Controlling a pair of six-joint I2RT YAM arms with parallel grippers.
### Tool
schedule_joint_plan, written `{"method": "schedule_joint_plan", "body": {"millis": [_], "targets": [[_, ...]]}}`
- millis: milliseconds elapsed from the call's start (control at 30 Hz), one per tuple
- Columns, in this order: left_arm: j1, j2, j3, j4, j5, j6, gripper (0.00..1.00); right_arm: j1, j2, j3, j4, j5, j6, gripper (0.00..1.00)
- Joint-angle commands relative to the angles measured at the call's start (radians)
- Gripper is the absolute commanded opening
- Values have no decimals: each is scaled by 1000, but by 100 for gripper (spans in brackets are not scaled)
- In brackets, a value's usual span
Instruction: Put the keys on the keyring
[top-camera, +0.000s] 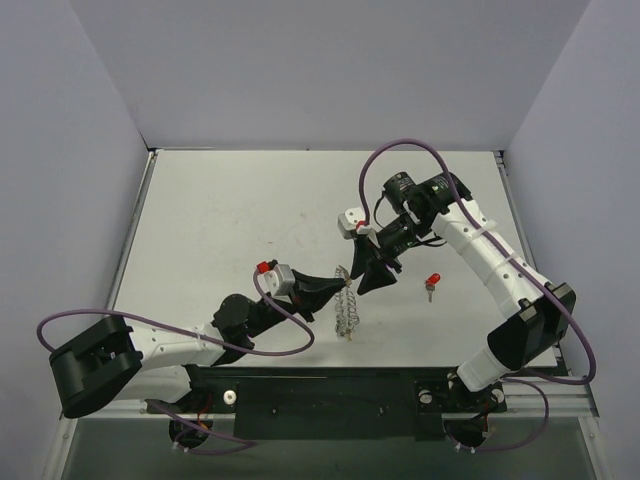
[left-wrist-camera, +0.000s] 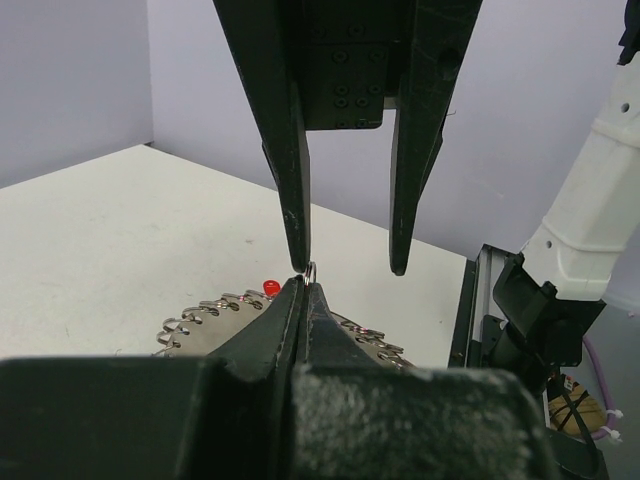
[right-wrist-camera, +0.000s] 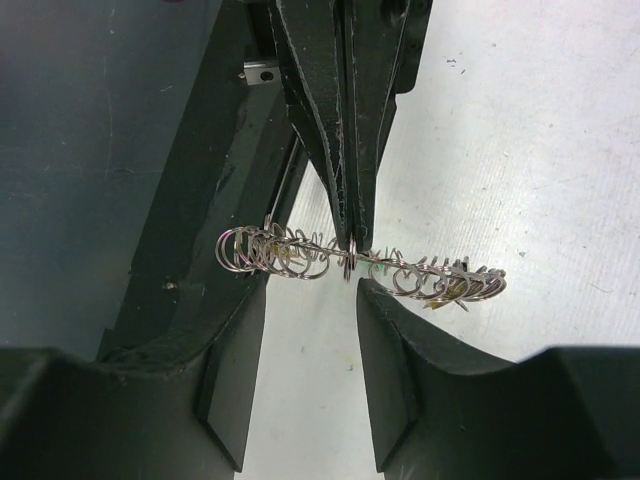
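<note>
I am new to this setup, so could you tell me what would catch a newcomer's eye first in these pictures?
First, the coiled silver keyring in the middle of the table, pinched by the shut left gripper. The right gripper meets it head-on, jaws open, its tips close to the pinched spot. A lone red key lies on the table just right of them.

Keyring (top-camera: 346, 305) at table (top-camera: 220, 220) middle; key (top-camera: 431, 285) right of it, apart.
</note>
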Motion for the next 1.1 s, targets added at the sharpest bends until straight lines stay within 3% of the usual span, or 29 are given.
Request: {"method": "schedule_joint_plan", "body": {"millis": [0, 367, 500, 600, 733, 867, 967, 1067], "targets": [[5, 1, 38, 349, -9, -23, 0, 17, 15, 38, -21, -60, 1, 36], [5, -6, 41, 352, -17, -20, 0, 32, 50, 30, 11, -37, 38, 30], [5, -9, 39, 352, -18, -18, 0, 40, 53, 32, 19, -23, 51, 17], [5, -14, 30, 351, -23, -14, 0, 44, 47, 30, 23, 0, 61, 0], [8, -39, 13, 322, -34, -3, 0, 52, 22, 30, 74, 73, 158, 0], [16, -101, 16, 108, -14, 3, 1, 63, 2, 59, 81, 166, 259, 0], [16, -201, 44, -120, 8, 35, 27, 98, -8, 73, 48, 274, 253, 0], [16, -276, 100, -409, 5, 74, 36, 135, -4, 90, -6, 348, 233, 0]]}}
